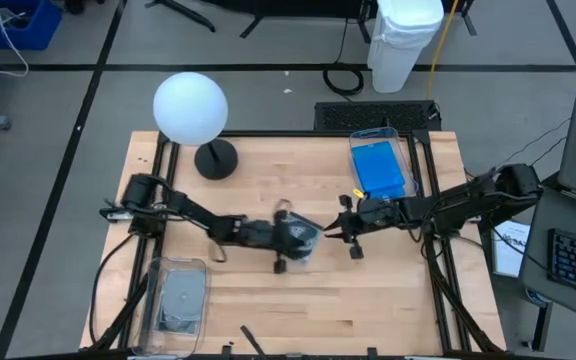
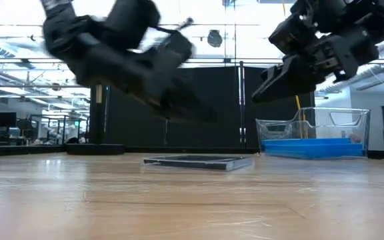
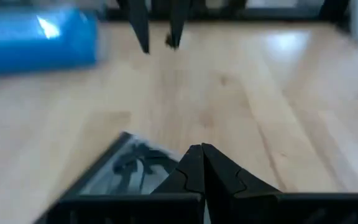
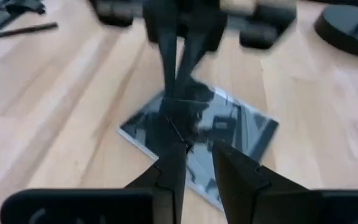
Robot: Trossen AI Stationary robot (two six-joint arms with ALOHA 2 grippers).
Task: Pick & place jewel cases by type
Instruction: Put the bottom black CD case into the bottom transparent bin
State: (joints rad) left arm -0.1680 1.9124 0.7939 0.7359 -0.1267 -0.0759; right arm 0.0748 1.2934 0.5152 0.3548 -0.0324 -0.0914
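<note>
High view: blue jewel cases [image 1: 380, 170] already fill the upper-right bin [image 1: 411, 160], dark ones the lower-left bin [image 1: 158, 295]; one dark jewel case [image 1: 301, 243] lies mid-table (unsorted) between clenched left gripper [image 1: 306, 237] and slightly parted, empty right gripper [image 1: 334, 227].

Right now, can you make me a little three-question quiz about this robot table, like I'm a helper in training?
1. True or false: the dark jewel case in the middle lies flat on the wooden table.
2. What colour are the cases in the clear bin near the right arm? A) red B) blue C) green
3. Fill in: the left gripper has its fingers ____ above the dark case.

Key: 1 true. 2 B; the blue cases show through the bin's wall. 3 shut, while the right gripper faces it over the same case, fingers slightly apart.
</note>
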